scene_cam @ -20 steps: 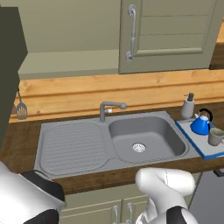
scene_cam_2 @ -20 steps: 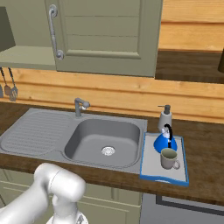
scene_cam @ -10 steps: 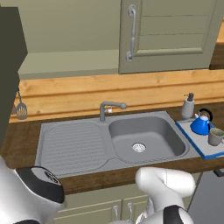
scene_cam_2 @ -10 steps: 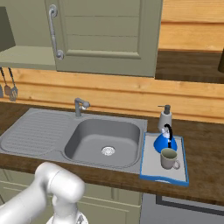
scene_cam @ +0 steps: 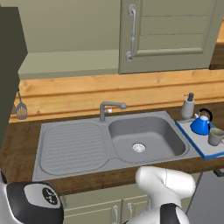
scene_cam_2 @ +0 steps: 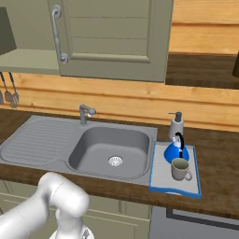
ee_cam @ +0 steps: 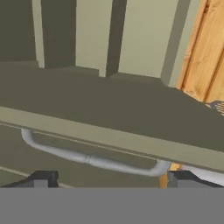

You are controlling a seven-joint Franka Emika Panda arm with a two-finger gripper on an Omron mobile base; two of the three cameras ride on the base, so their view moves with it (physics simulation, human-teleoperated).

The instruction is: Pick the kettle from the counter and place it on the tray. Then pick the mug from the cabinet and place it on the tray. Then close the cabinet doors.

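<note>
The blue kettle [scene_cam: 201, 125] [scene_cam_2: 176, 151] and the grey mug [scene_cam: 215, 136] [scene_cam_2: 180, 169] both stand on the blue-rimmed tray [scene_cam: 191, 139] [scene_cam_2: 175, 191], on the counter [scene_cam: 22, 136] [scene_cam_2: 219, 158] right of the sink. The cabinet's right door [scene_cam: 175, 35] [scene_cam_2: 112, 37] is shut. Its left door [scene_cam: 11, 65] stands swung out, baring the pale shelf [scene_cam: 65, 61] [scene_cam_2: 23, 60]. In the hand view my gripper [ee_cam: 111, 181] is open, with the silver bar handle [ee_cam: 92, 160] of a door lying just beyond and between its fingertips [ee_cam: 41, 179]. I hold nothing.
A grey steel sink [scene_cam: 144, 138] [scene_cam_2: 112, 149] with a tap [scene_cam: 107, 109] fills the middle of the counter, its drainboard [scene_cam: 72, 146] to the left. A soap pump bottle [scene_cam: 188, 106] [scene_cam_2: 175, 126] stands behind the tray. Utensils [scene_cam: 21, 109] hang on the wood wall.
The arm's lower links have shifted slightly at the bottom of the base views. Kettle, mug, tray and doors stand as before.
</note>
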